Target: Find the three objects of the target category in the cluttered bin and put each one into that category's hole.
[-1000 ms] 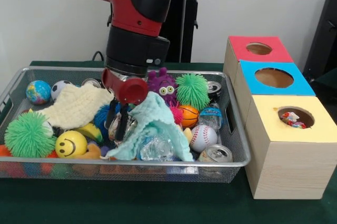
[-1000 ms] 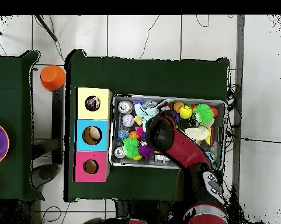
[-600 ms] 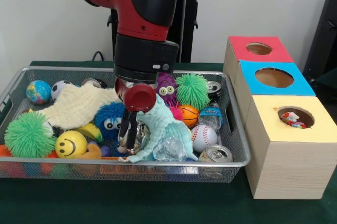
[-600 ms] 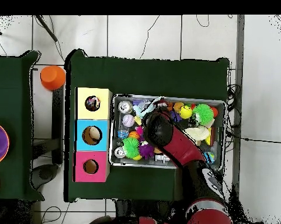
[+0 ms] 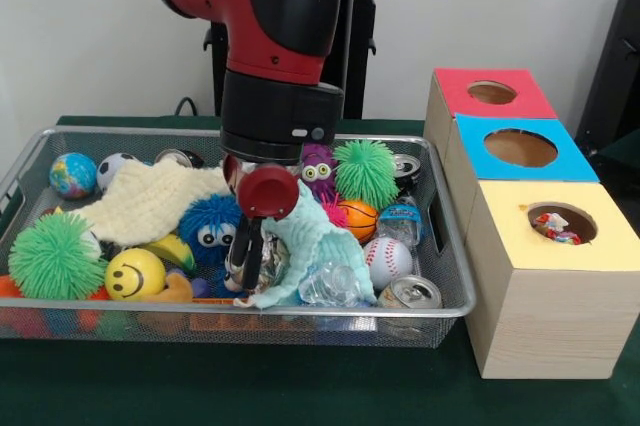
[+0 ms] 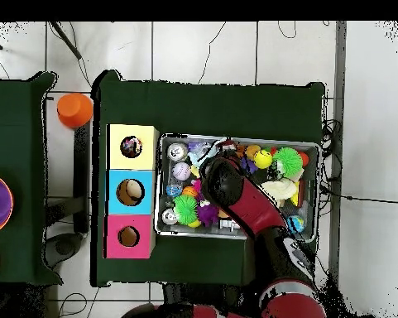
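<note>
My gripper (image 5: 248, 264) is down in the wire bin (image 5: 230, 308), left of a teal cloth (image 5: 318, 234). Its black fingers (image 5: 243, 246) stand close together, shut on a crumpled silvery wrapper (image 5: 270, 262). A crushed clear bottle (image 5: 330, 286) lies on the cloth's edge. A silver can (image 5: 410, 293) sits in the bin's front right corner. To the right stand three boxes with holes: yellow (image 5: 560, 223) with bright scraps inside, blue (image 5: 520, 148) and red (image 5: 492, 93). In the overhead view the arm (image 6: 227, 186) hides the gripper.
The bin also holds a blue fuzzy toy (image 5: 208, 229), a smiley ball (image 5: 134, 274), green spiky balls (image 5: 52, 254), a cream cloth (image 5: 150, 201), a baseball (image 5: 385, 261), a small basketball (image 5: 359, 218) and a blue-labelled bottle (image 5: 400, 218). An orange cup (image 6: 74, 108) stands off the table.
The gripper has shifted right and lower beside the teal cloth, and its fingers have drawn together on the wrapper. The cloth is bunched and pulled aside, baring the blue fuzzy toy.
</note>
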